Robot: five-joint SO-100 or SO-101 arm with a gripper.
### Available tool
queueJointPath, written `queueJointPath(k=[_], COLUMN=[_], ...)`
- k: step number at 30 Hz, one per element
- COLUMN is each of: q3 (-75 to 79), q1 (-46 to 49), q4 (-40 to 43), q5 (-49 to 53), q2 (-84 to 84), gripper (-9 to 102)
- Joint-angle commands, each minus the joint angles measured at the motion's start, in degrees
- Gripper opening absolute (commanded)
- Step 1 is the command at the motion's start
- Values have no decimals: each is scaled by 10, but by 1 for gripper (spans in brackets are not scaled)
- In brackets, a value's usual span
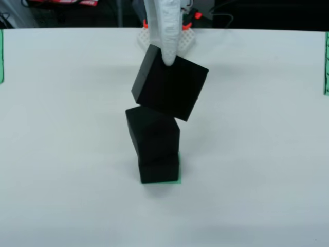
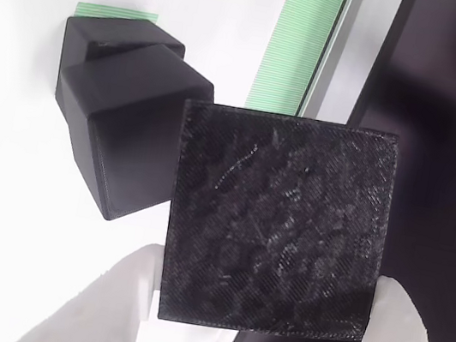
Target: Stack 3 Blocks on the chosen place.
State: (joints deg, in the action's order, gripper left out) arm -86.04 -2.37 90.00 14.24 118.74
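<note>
The white gripper (image 2: 261,315) grips the textured block (image 2: 276,222) between its fingers, holding it tilted just over the stack. Below, two black blocks (image 1: 154,136) sit stacked, the upper one skewed, on the green square (image 1: 177,181).

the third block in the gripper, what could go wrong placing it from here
1. The textured block hangs tilted, one edge lowest, so it may land on an edge and tip off.
2. The middle block sits twisted and leaning on the bottom block, a poor base that a push could topple.
3. The gripper holds its block off to one side of the stack in the gripper view.
</note>
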Motion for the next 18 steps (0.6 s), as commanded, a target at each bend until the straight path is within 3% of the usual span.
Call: queueJointPath(k=[1, 18], q3=[2, -10], q1=[21, 25], q4=[1, 1], q5=[23, 12], q2=[19, -5], gripper=[22, 22])
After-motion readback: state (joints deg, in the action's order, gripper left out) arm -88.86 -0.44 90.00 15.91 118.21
